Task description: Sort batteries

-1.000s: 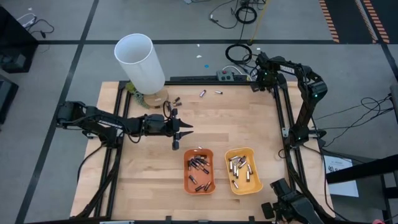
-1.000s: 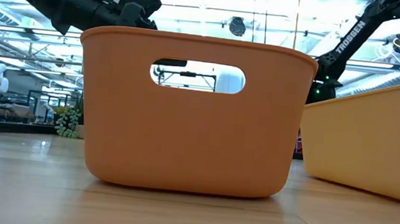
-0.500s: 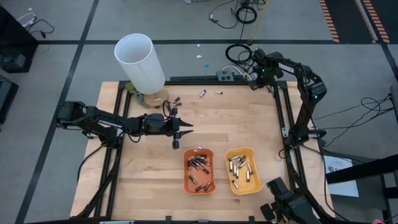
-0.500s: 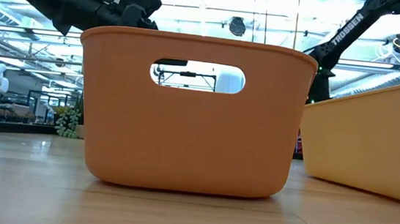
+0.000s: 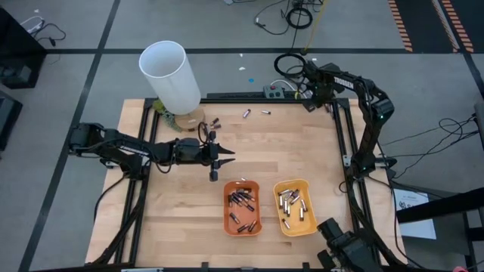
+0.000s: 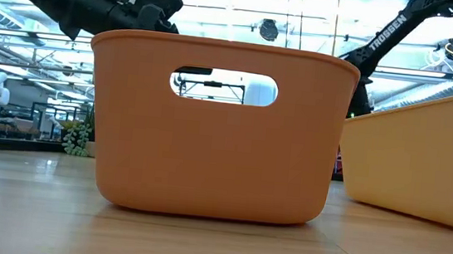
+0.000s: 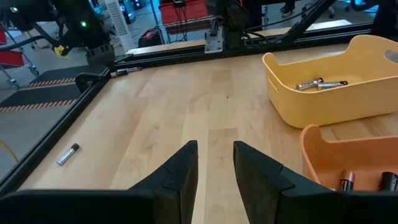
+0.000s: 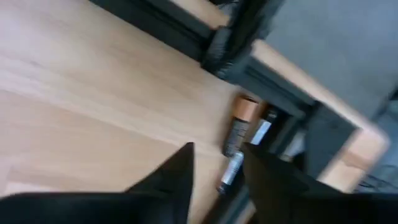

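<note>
Just beyond right hand (image 8: pixel 214 163), fingers apart, empty: batteries (image 8: pixel 239 134) by table edge

In the low view the orange tray (image 6: pixel 218 130) fills the middle and hides its own contents and most of the table behind it. The yellow tray (image 6: pixel 419 158) runs off the picture's right edge. In the right wrist view the batteries (image 8: pixel 239 134) by the dark rail (image 8: pixel 273 93) are blurred (how many lie there is unclear).
</note>
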`<act>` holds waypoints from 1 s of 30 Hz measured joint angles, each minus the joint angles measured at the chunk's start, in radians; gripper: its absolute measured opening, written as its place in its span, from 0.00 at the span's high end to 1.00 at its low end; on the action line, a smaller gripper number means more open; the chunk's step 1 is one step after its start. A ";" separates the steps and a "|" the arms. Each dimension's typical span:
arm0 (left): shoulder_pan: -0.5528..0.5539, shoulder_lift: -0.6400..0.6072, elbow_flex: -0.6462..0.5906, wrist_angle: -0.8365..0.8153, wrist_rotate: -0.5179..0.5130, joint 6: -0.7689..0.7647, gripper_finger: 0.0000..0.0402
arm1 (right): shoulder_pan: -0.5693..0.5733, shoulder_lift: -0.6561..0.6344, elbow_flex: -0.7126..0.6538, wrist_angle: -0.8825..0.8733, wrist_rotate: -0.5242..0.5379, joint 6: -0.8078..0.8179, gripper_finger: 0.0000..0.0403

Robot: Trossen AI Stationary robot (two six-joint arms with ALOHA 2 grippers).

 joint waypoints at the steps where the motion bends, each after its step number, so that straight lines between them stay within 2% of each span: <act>1: 0.000 0.000 0.000 0.000 0.000 0.001 0.72 | 0.009 0.000 0.012 -0.015 0.034 -0.002 0.75; 4: 0.001 0.000 0.000 0.001 0.000 0.001 0.72 | 0.030 -0.001 0.023 -0.009 0.145 -0.047 0.94; 5: 0.001 0.000 0.000 0.001 0.000 0.001 0.72 | 0.035 0.001 0.019 0.000 0.168 -0.060 0.97; 13: 0.001 0.000 0.000 0.000 0.001 -0.001 0.72 | 0.030 0.082 -0.029 0.009 0.354 0.031 1.00; 16: 0.001 0.000 0.000 -0.001 0.001 -0.001 0.72 | 0.036 0.113 -0.029 0.011 0.392 0.061 1.00; 19: 0.001 0.000 0.000 -0.001 0.001 -0.001 0.72 | 0.039 0.145 -0.030 0.009 0.372 0.071 1.00; 22: 0.000 0.000 0.000 -0.001 0.001 -0.003 0.72 | 0.038 0.182 -0.033 0.000 0.402 0.068 1.00; 30: 0.000 0.000 0.000 -0.010 0.004 -0.006 0.72 | 0.031 0.186 -0.036 0.032 0.413 -0.011 1.00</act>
